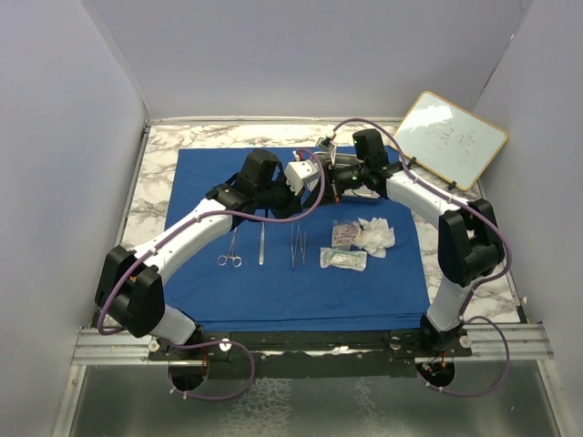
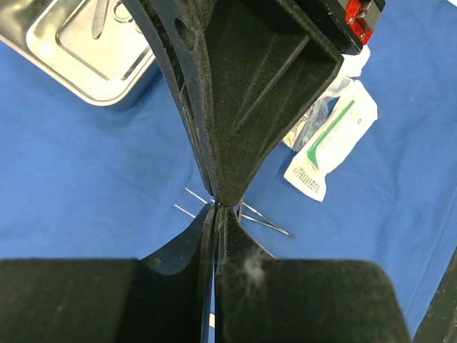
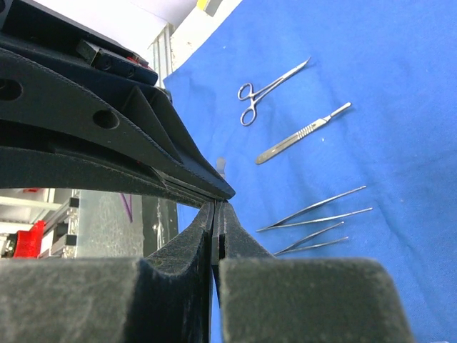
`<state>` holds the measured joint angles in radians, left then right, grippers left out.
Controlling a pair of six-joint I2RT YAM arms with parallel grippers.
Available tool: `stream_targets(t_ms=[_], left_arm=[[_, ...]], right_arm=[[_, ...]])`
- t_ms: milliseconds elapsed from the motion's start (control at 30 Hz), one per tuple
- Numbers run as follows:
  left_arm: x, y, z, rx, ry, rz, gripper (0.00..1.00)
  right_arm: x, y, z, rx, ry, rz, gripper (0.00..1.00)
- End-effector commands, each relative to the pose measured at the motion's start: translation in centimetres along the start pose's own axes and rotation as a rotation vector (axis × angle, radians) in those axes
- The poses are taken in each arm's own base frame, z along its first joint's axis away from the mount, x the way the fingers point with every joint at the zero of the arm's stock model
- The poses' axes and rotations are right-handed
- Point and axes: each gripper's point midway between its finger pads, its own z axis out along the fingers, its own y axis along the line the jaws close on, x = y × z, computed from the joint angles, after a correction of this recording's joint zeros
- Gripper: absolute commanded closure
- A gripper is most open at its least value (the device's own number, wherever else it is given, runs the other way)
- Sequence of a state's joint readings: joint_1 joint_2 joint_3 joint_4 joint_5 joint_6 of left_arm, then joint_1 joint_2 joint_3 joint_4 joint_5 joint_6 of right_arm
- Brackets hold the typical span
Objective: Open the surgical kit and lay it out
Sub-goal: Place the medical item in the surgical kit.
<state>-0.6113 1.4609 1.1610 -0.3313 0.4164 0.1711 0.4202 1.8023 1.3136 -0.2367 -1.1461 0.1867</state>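
From above: shows the blue cloth wrap point(image 1: 301, 291) spread flat over most of the marble worktop point(image 1: 157, 196), with bare marble strips along the left, far and right edges, and a whiteboard point(image 1: 451, 138) leaning in the far right corner. Leaves the near third of the cloth open. Lines up across the middle, left to right: ring-handled forceps point(image 1: 230, 252), a scalpel handle point(image 1: 261, 244), tweezers point(image 1: 298, 246), clear packets point(image 1: 343, 259), then white gauze point(image 1: 375, 235) just beside the far packet. Shows the left arm point(image 1: 196, 232) and right arm point(image 1: 414, 196) both bent inward, wrists meeting over the far middle of the cloth, well apart from the side walls. From the left wrist: catches a shallow steel tray point(image 2: 86, 71) on the cloth at upper left, with a steel tool point(image 2: 100, 18) lying in it, mostly cut off by the frame. Shows the left gripper point(image 2: 216, 206) with fingers pressed together over the tweezer tips; cannot tell whether anything is pinched. From the right wrist: shows the right gripper point(image 3: 216, 209) likewise closed tight, with forceps, scalpel handle and two pairs of tweezers lying apart on the cloth beyond, and the cloth's edge at upper left.
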Motion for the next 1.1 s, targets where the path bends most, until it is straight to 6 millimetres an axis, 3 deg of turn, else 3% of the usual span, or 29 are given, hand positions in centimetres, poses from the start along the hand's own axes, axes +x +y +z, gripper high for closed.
stream_targets(t_ms=[0,367,633,800,1067], left_arm=[[0.4,0.3,0.2,-0.023,0.01,0.011,1.0],[1.4,1.0,0.3,-0.07,0.005,0.007,1.0],[2.1,2.2,0.4,-0.137,0.002,-0.052,1.0],[2.9,2.9,0.5,-0.176,-0.002,-0.171,1.0],[5.9,3.4,2.2,-0.257,0.05,-0.445,1.0]], right_arm=[[-0.6,-0.3,0.3,0.02,0.007,0.003,0.98],[-1.4,-0.5,0.1,0.046,0.014,-0.021,0.77],[-2.4,-0.8,-0.6,0.085,0.01,-0.055,0.74],[-2.9,-2.9,-2.9,0.171,-0.025,-0.073,0.75],[-1.3,-6.5,-7.8,0.354,-0.048,-0.144,0.76]])
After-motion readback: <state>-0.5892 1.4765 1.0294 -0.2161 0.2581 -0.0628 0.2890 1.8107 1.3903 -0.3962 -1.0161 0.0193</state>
